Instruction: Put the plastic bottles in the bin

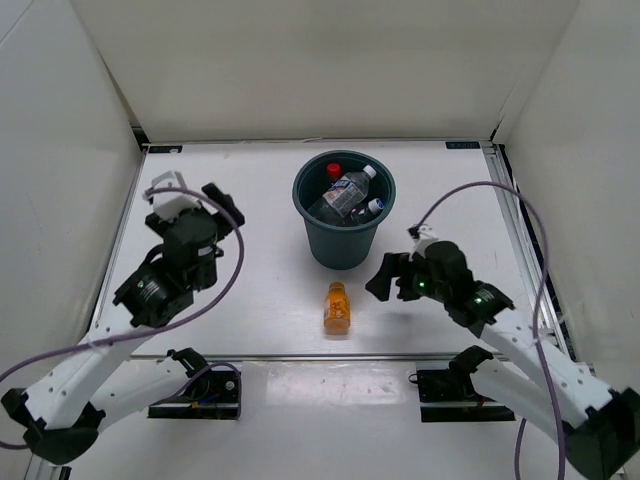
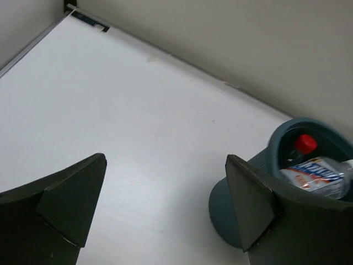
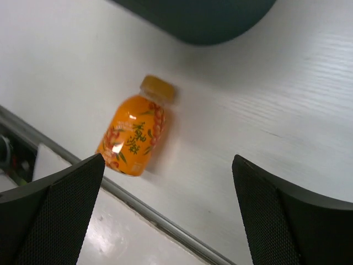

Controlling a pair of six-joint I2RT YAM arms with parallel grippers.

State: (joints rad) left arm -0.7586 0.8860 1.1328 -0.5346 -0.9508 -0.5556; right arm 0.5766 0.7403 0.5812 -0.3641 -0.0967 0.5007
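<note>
Three plastic bottles at least lie in the round dark teal-green plastic bin (image 1: 340, 245), nearer the white worktop's (image 1: 230, 290) far edge, among them a red-capped bottle (image 1: 333, 169) and a clear labelled bottle (image 1: 346, 192). One small orange plastic bottle (image 1: 337, 307) lies on its side near the near edge, just left of the right claw (image 1: 392, 262), which gapes empty. The left claw (image 1: 195, 200), likewise spread and empty, hangs toward the left edge.

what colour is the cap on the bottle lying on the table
Yellow-orange, slightly paler than the orange bottle itself; the right wrist view shows it best.
</note>
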